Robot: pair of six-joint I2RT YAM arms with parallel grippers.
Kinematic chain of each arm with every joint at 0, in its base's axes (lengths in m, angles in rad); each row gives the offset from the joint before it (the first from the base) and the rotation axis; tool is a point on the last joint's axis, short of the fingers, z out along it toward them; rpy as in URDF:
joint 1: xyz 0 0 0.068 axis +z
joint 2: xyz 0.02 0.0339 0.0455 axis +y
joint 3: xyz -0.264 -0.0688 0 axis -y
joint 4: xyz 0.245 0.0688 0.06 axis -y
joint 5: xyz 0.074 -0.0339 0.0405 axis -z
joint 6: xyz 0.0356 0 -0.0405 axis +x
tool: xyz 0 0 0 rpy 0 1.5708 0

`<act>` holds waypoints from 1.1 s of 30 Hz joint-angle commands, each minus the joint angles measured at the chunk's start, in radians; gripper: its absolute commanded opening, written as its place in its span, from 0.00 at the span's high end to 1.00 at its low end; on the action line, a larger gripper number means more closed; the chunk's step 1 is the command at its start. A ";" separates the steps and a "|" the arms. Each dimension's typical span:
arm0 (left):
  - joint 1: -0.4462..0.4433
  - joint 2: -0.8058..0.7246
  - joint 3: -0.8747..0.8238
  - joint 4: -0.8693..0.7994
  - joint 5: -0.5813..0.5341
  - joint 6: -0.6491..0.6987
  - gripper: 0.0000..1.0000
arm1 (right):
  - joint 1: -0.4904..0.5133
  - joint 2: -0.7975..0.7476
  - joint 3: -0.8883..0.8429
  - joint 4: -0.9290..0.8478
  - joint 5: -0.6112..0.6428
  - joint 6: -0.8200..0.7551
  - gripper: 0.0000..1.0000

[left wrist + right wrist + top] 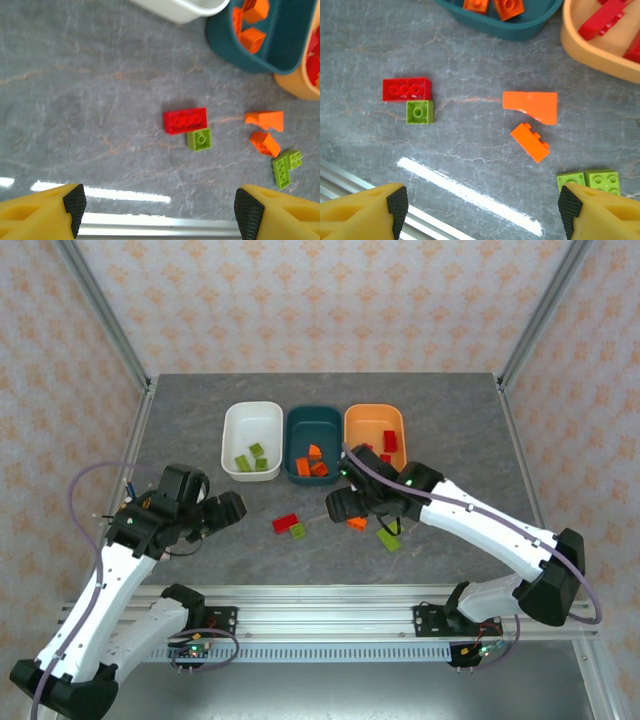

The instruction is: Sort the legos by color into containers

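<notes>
— While both arms hover over the grey table [190, 430], where do the legos lie?

— Lime pieces [252, 458] sit in the white tub [252, 408]; orange ones [312, 466] in the dark teal tub [314, 412]; red ones [389, 440] in the orange tub [374, 410]; five lie loose in front of the tubs: a red brick [185, 120] touching a lime square [199, 139], an orange wedge [530, 106], a small orange brick [530, 142] just below it, and a lime L-piece [286, 167].

— And the grippers?

— Left gripper [160, 210] spread wide and empty, near the table's front edge, the red brick ahead of it; right gripper [480, 210] likewise parted, holding nothing, facing the orange pair; one fingertip [575, 205] overlaps a corner of the L-piece in the wrist view.
</notes>
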 commanded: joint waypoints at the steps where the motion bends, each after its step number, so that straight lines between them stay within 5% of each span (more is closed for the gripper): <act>1: -0.012 -0.031 -0.029 -0.065 0.032 -0.041 0.19 | 0.048 0.024 -0.019 0.019 0.053 0.037 0.20; 26: -0.045 -0.213 -0.124 -0.117 -0.006 -0.197 0.22 | 0.200 0.174 0.010 0.167 0.077 0.123 0.24; 33: -0.045 -0.210 -0.092 -0.113 -0.029 -0.182 0.22 | 0.206 0.380 0.203 0.098 0.081 -0.140 0.06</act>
